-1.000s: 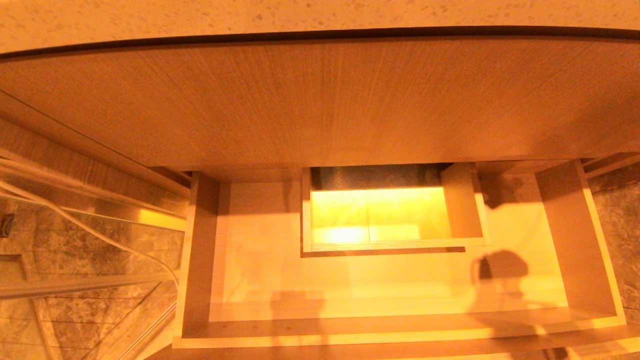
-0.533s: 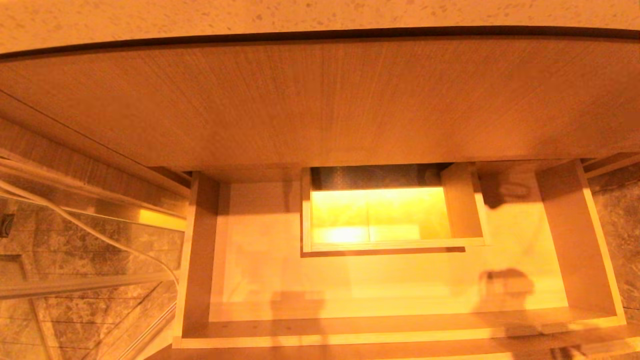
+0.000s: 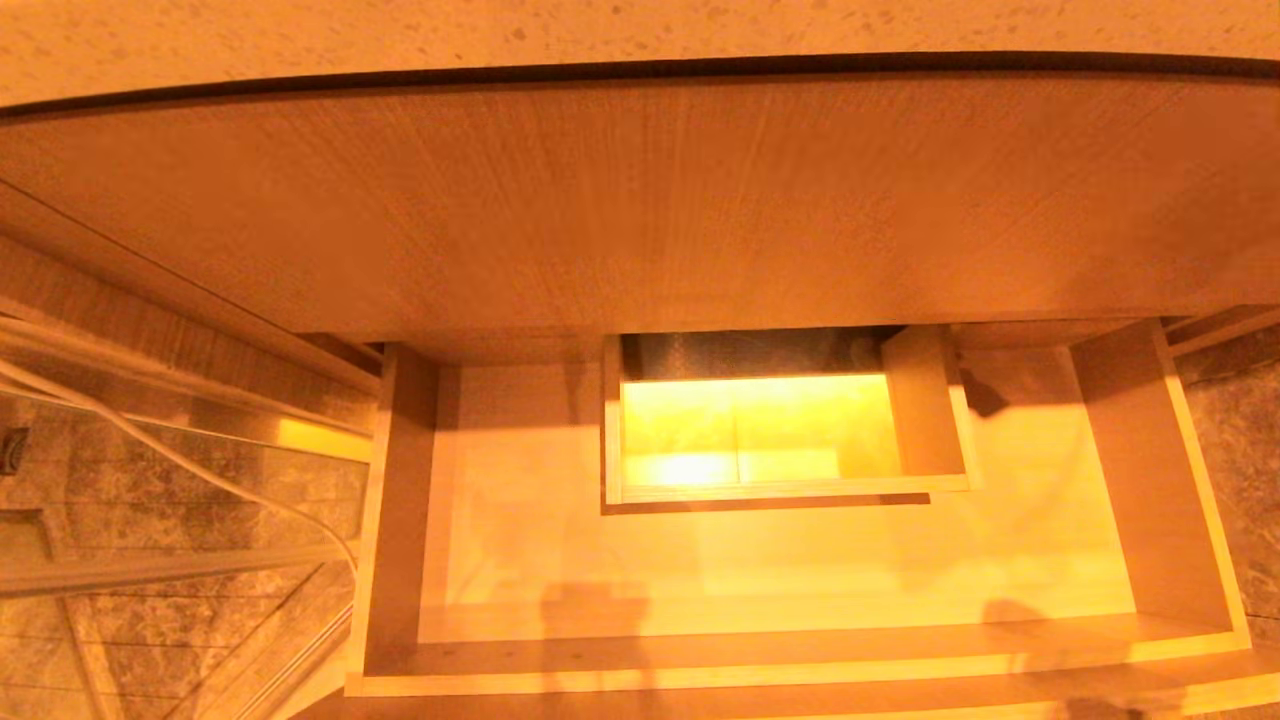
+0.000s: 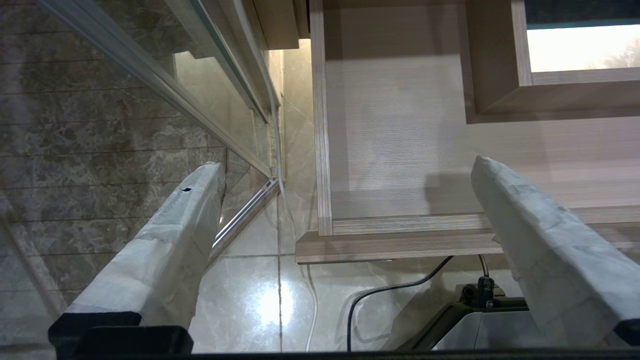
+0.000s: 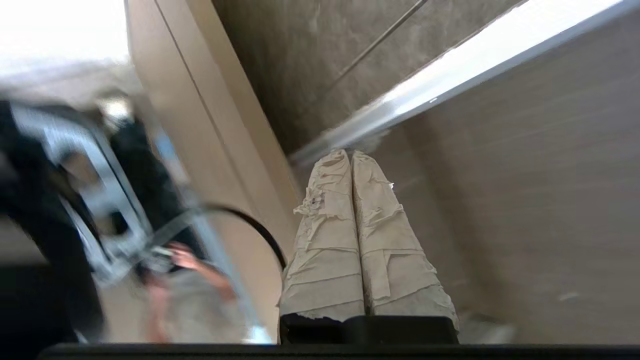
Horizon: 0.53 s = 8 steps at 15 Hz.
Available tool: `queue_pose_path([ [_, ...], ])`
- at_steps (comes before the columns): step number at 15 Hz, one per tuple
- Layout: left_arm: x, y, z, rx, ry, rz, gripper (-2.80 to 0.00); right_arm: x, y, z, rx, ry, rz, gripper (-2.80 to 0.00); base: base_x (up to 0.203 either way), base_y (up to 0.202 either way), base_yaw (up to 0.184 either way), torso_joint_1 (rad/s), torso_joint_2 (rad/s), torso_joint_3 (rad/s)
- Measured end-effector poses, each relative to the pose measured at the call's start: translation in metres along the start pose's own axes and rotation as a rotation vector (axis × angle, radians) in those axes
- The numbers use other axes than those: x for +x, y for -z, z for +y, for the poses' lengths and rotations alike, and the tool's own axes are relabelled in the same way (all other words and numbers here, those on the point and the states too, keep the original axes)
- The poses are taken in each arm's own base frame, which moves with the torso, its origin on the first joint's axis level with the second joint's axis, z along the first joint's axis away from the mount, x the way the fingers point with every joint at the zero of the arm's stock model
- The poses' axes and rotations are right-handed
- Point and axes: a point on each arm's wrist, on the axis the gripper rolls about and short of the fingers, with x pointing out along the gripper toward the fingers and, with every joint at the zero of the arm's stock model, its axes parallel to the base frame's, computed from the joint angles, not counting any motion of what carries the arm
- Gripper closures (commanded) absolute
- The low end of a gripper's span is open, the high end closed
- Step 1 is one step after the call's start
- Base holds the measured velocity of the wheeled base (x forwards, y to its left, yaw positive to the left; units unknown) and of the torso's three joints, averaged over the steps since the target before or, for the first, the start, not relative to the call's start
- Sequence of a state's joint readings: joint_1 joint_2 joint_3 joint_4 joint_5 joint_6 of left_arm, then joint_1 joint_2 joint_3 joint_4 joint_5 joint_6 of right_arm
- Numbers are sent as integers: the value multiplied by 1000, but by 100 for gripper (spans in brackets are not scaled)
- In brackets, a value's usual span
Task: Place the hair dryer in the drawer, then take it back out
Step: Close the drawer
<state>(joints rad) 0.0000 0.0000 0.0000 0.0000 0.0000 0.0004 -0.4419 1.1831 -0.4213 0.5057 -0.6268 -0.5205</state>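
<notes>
The drawer (image 3: 800,676) stands pulled out, wide, shallow and pale, with bare floor inside and a boxed notch (image 3: 780,488) at mid-back. The hair dryer is out of view in every view. My left gripper (image 4: 346,165) is open with nothing between its fingers, hanging above the drawer's (image 4: 400,150) front left corner. My right gripper (image 5: 351,154) is shut and empty, its taped fingers (image 5: 330,235) pressed together beside a pale wooden side panel (image 5: 210,125). Neither gripper shows in the head view.
A large wood-grain front panel (image 3: 640,200) and a speckled countertop (image 3: 640,30) rise behind the drawer. White cables (image 3: 180,460) and a glass panel with metal rails (image 4: 150,75) stand left of it. A black cable (image 4: 390,290) lies on the glossy floor tiles below.
The dark shadow on the right part of the drawer floor has slid toward the front edge and faded. The drawer has not moved.
</notes>
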Motion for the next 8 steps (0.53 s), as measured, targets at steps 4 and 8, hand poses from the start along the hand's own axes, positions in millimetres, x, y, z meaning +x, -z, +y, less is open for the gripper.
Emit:
queue_pose_path([
  [4,0,0,0,0,0,0,-280,17,-19,-10,126,3,40,0,0,0,0,0,0,0],
  [8,0,0,0,0,0,0,-280,45,-52,-16,179,19,19,0,0,0,0,0,0,0],
])
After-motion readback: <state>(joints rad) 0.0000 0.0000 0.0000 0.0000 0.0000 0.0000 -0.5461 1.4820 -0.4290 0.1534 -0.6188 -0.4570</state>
